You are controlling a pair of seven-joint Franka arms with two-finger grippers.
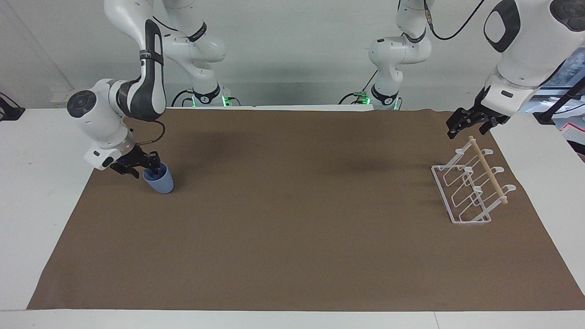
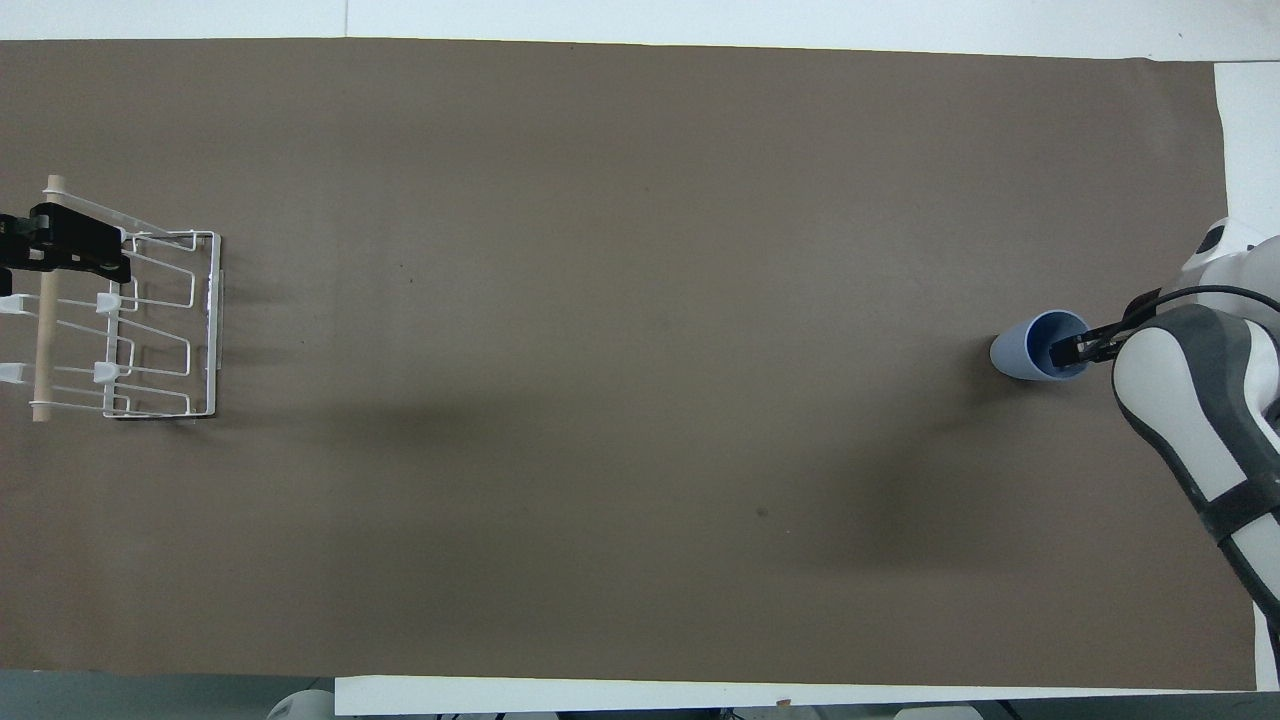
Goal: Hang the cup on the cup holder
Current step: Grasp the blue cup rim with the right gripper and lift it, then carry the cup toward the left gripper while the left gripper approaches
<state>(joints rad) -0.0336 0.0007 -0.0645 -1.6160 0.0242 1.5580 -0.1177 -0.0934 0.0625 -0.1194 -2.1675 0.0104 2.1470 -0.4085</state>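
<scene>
Cup (image 1: 158, 180) sits upright on the brown mat (image 1: 292, 228), at the right arm's end of the worktop (image 1: 27, 192). Right hand (image 1: 145, 169) is down at the cup's rim: one finger inside the mouth, the other outside the wall on the side toward the right arm's end. Fingers straddle the wall; can't tell whether they've pinched it. Overhead, the finger (image 2: 1066, 351) pokes into the cup (image 2: 1020, 350) opening.

Cup holder (image 1: 470, 187) stands at the left arm's end of the mat, no cup on it, dowel (image 1: 488, 170) along the top. Left hand (image 1: 466, 124) hangs over the holder's robot-side end, waiting; its fingers are wide open.
</scene>
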